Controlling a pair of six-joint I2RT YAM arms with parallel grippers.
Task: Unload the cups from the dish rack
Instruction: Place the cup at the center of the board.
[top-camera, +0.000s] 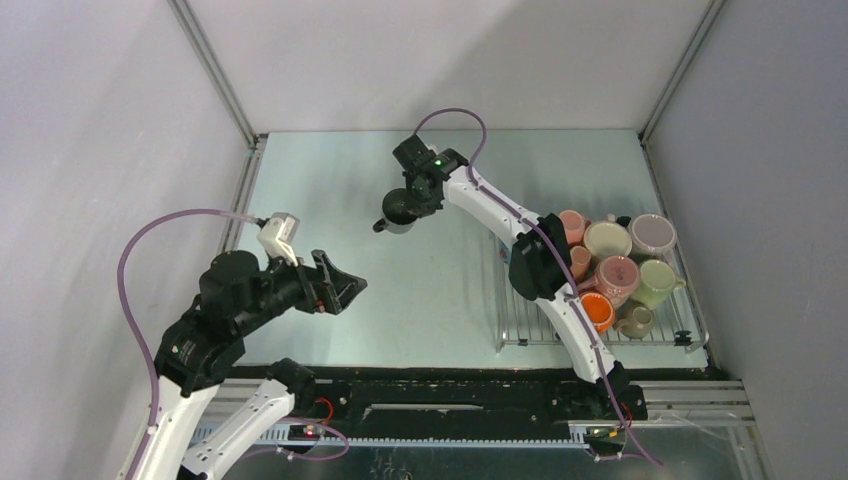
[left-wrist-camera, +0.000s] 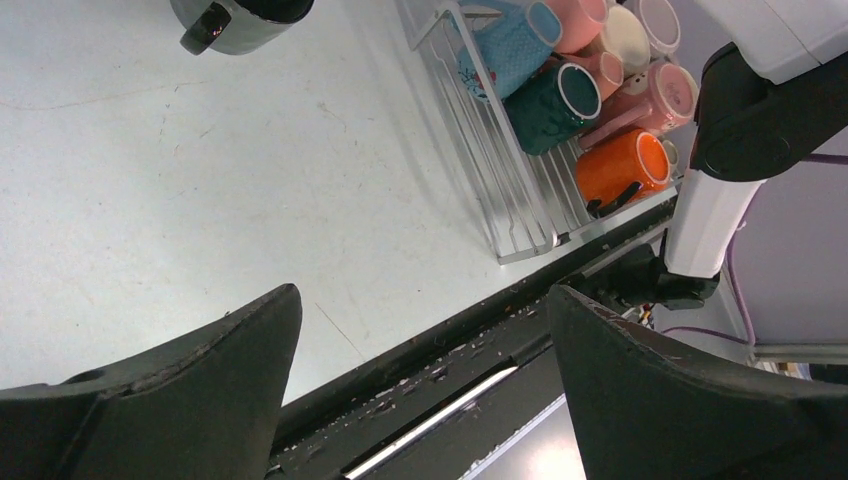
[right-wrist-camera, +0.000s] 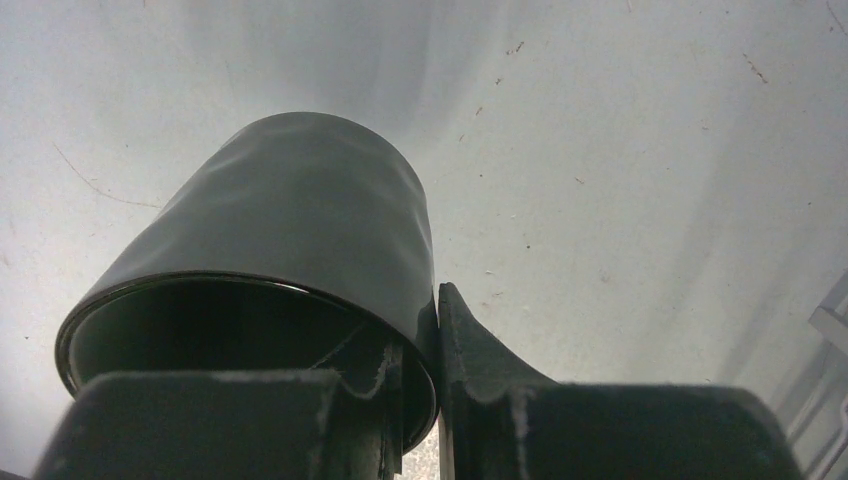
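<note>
Fingers (right-wrist-camera: 490, 390) of the right gripper (right-wrist-camera: 437, 335) are closed on the rim of a dark grey mug (right-wrist-camera: 300, 230), one finger inside the mouth and the other against the outer wall. From the top view, this mug (top-camera: 400, 210) sits under the right gripper (top-camera: 417, 193) over the middle of the counter (top-camera: 320, 180), well apart from the dish rack (top-camera: 520, 330), with its handle pointing left. Whether its base touches the counter cannot be told.

The dish rack stands at the right side of the counter, near its front edge. Its right half is packed with mugs touching one another: an orange mug (top-camera: 598, 310) and a beige mug (top-camera: 636, 320) at the front, a pink mug (top-camera: 617, 275) and a pale green mug (top-camera: 656, 283) behind them, then a cream mug (top-camera: 607, 240) and a lilac mug (top-camera: 652, 235) at the back. A salmon mug (top-camera: 572, 226) lies at the back left of the group. The left wrist view also shows a dark teal mug (left-wrist-camera: 550, 100) and a light blue mug (left-wrist-camera: 510, 45) behind it; in the top view the right arm (top-camera: 530, 265) crosses over that part of the rack. The rack's front left part is bare.

The left gripper (top-camera: 340, 285) is on the left side of the counter, well apart from the rack. Its fingers (left-wrist-camera: 200, 390) are spread wide with nothing between them.
</note>
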